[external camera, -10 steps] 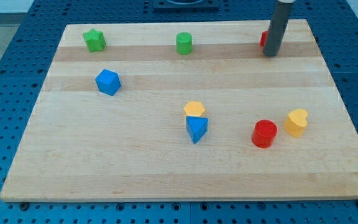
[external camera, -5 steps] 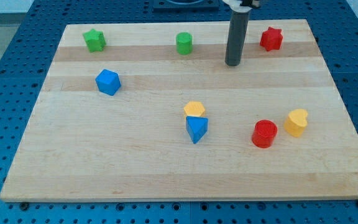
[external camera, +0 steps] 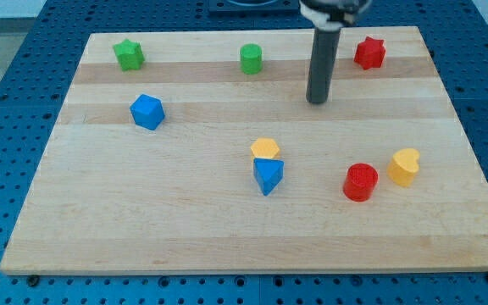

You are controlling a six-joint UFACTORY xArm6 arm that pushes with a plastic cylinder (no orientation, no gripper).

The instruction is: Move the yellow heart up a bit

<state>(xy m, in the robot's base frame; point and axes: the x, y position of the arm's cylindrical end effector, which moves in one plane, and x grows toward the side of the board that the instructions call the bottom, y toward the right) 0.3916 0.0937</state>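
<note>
Well up and left of yellow heart (external camera: 403, 166) in view: my tip (external camera: 316, 101).

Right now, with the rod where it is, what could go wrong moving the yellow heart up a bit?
My tip sits well up and left of the yellow heart in the view, so it must get below it first. The red cylinder lies close on the heart's left; a careless path could knock it. An off-centre push might slide the heart sideways.

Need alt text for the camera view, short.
My tip rests on the wooden board near the view's top, well above and left of the yellow heart, which sits beside a red cylinder. Other coloured blocks lie scattered around.
</note>
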